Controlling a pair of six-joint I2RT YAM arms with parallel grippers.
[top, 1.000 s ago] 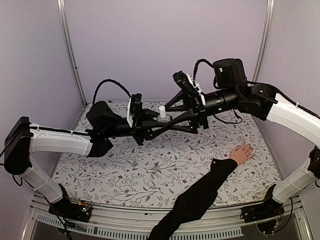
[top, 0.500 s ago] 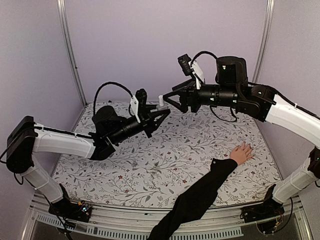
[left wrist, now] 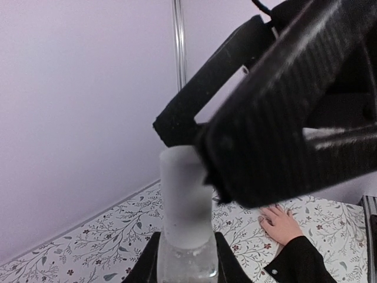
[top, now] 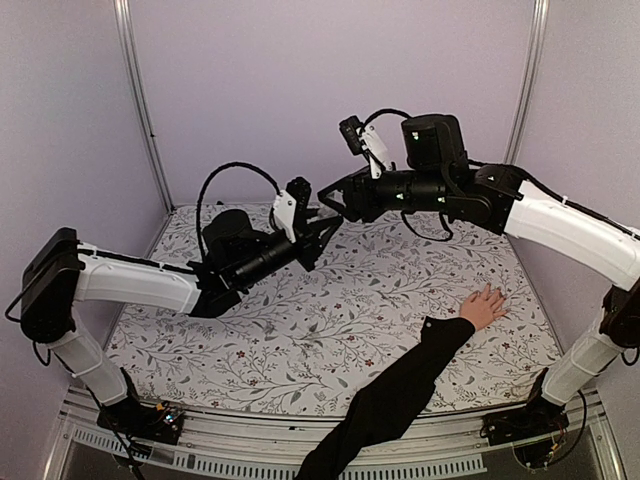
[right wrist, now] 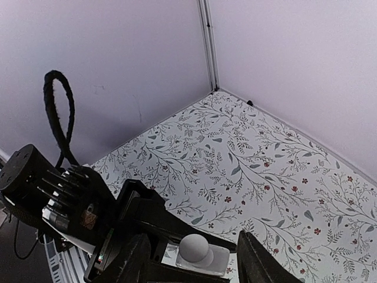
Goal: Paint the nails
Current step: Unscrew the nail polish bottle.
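Left arm is seen lowered and swung toward the back since a second ago, and the left gripper (top: pixel 322 226) is kept pressed together on the clear body of the bottle (left wrist: pixel 186 259), which is held upright above the table (top: pixel 300 340). The right gripper (right wrist: pixel 193 239), open beside the bottle half a second ago, is now brought back over the frosted cap (left wrist: pixel 185 203). Its jaws are spread on either side of the cap and narrowing, with gaps left in the right wrist view. Judged: the cap is about to be gripped for uncapping, and no painting has started. The hand (top: pixel 485 305) is laid flat at the right of the table, unmoved, in a black sleeve (top: pixel 400 390). The nails (left wrist: pixel 264 220) sit at its fingertips, well apart from both grippers. Counted: two arms, two grippers, one bottle, one cap, one hand; nails too small to count.
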